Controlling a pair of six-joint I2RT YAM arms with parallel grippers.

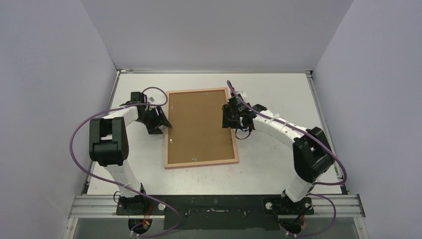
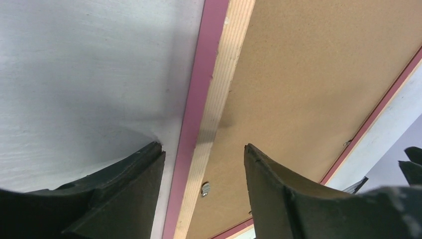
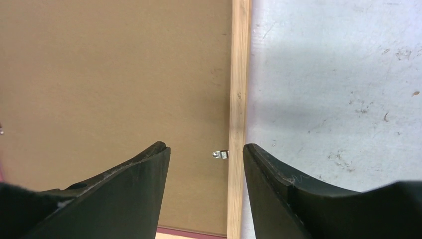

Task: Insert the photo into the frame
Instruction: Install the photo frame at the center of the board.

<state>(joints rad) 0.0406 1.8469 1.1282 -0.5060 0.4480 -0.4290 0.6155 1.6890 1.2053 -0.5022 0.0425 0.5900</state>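
Note:
The frame (image 1: 166,134) lies back up on the table, its tan wood rim around a brown backing board (image 1: 199,127). The photo is hidden. My left gripper (image 1: 161,124) is at the frame's left edge. In the left wrist view it (image 2: 203,145) is open, one finger either side of the pink and tan rail (image 2: 224,74). My right gripper (image 1: 228,117) is at the frame's right edge. In the right wrist view it (image 3: 204,145) is also open, astride the wood rail (image 3: 240,74), with nothing gripped.
Small metal clips (image 3: 221,155) (image 2: 205,188) sit on the backing board (image 3: 114,74) just inside the rails. The white table (image 1: 278,89) runs to walls at the back and both sides. Purple cables loop off each arm.

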